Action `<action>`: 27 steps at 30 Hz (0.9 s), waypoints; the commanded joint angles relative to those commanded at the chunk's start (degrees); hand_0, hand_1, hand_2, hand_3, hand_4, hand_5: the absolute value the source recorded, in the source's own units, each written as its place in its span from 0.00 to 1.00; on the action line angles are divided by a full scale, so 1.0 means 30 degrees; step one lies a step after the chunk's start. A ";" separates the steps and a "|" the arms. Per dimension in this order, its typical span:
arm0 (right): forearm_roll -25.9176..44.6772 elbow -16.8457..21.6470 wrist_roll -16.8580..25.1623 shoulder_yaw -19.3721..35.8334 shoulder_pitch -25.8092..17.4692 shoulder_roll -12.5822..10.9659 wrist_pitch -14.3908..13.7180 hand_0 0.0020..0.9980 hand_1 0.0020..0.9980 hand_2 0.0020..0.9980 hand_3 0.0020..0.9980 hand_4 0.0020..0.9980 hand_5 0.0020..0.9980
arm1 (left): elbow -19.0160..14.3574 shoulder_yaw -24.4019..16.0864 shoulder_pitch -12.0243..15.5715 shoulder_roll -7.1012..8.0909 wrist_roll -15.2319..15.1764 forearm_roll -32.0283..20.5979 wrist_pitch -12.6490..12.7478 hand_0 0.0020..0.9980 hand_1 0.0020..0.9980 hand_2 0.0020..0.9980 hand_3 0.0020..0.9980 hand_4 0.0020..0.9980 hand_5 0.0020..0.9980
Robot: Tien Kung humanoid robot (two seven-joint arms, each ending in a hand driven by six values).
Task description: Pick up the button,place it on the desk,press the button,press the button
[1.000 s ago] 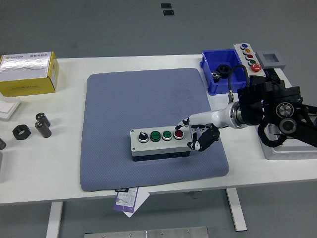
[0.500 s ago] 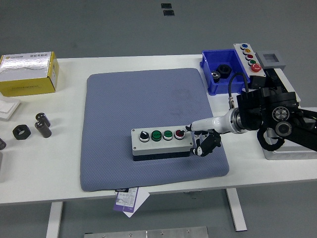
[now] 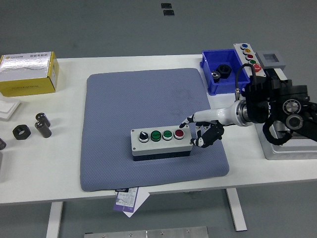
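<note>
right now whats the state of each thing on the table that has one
button box: flat on the blue mat, buttons up
right hand: index finger out beside the red button, contact unclear, other fingers curled
blue bin: open, dark part inside
yellow box: closed
second button box: untouched

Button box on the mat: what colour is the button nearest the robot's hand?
Red, clearest in the head view.

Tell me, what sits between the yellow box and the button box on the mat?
In the head view, between the yellow box and the button box lie only bare table and blue mat.
</note>
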 joint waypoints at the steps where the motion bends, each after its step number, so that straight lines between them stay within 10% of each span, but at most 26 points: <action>1: 0.0069 0.0096 0.0000 0.0497 -0.0183 -0.0156 0.0046 0.19 0.30 0.46 0.95 0.45 0.33 | -0.0001 -0.0001 0.0010 -0.0001 0.0000 -0.0013 0.0002 0.73 0.72 0.65 0.82 0.73 0.23; 6: -0.0505 -0.0143 0.0860 0.2829 -0.1747 -0.0316 -0.0968 0.20 0.32 0.47 0.94 0.46 0.33 | -0.0001 0.0000 0.0056 -0.0031 -0.0003 -0.0063 0.0006 0.73 0.72 0.65 0.82 0.73 0.23; 15: -0.2768 -0.3227 0.6523 0.6049 -0.6110 0.2644 -0.7189 0.21 0.32 0.49 0.93 0.52 0.36 | 0.0005 0.0126 0.0268 -0.0168 -0.0041 -0.0264 -0.0001 0.73 0.72 0.65 0.82 0.73 0.23; 16: -0.2515 -0.3605 0.7211 0.6105 -0.6562 0.3004 -0.7877 0.56 0.55 0.63 0.84 0.69 0.45 | 0.0008 0.0150 0.0276 -0.0179 -0.0054 -0.0285 -0.0005 0.73 0.72 0.65 0.82 0.73 0.23; 27: 0.2539 -0.7250 1.4758 0.5479 -1.0898 0.5083 -1.5433 0.70 0.73 0.76 0.77 0.76 0.45 | 0.0036 0.0147 0.0299 -0.0300 -0.0069 -0.0156 -0.0054 0.73 0.72 0.65 0.82 0.73 0.23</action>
